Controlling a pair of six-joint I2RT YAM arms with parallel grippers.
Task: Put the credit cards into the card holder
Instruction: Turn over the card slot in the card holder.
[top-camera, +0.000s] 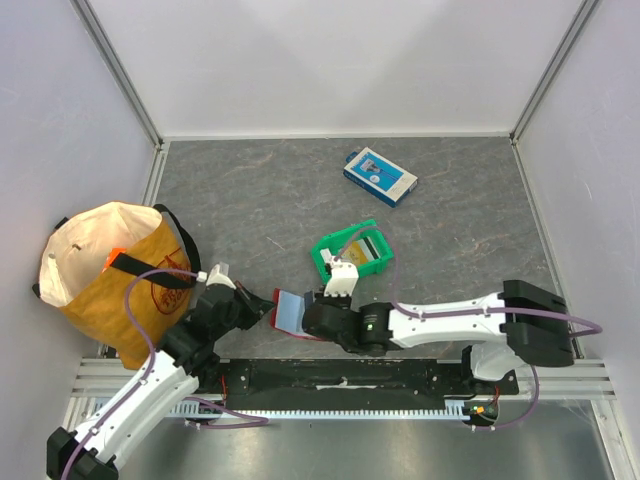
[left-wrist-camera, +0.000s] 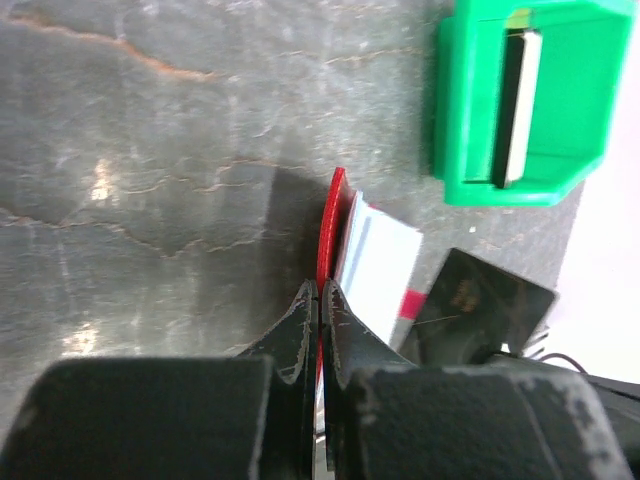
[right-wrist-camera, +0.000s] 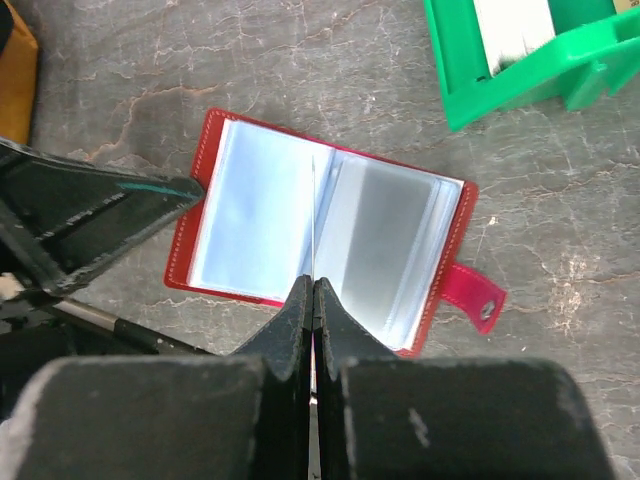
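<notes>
Where the table (top-camera: 250, 190) meets the left wall, a tan bag (top-camera: 100, 270) stands with its mouth open.

Just right of the bag, the left gripper (top-camera: 262, 308) has its jaws closed on the red cover of the card holder (top-camera: 290, 312). Its wrist view shows that cover edge-on between the fingertips (left-wrist-camera: 305, 320).

The card holder lies opened near the front edge of the table, between the two grippers. Its clear sleeves face up and its snap tab (right-wrist-camera: 470, 295) points right.

From the other side, the right gripper (right-wrist-camera: 313, 290) is pinched shut on something thin over the open holder. It is seen edge-on in the right wrist view; whether it is a sleeve or a card cannot be made out.

Behind and right of the holder sits a green bin (top-camera: 325, 255), apart from it. Credit cards (left-wrist-camera: 515, 110) lie inside the bin; their faces show.

Farther back right, a blue-and-white box (top-camera: 380, 176) lies flat, well apart.
</notes>
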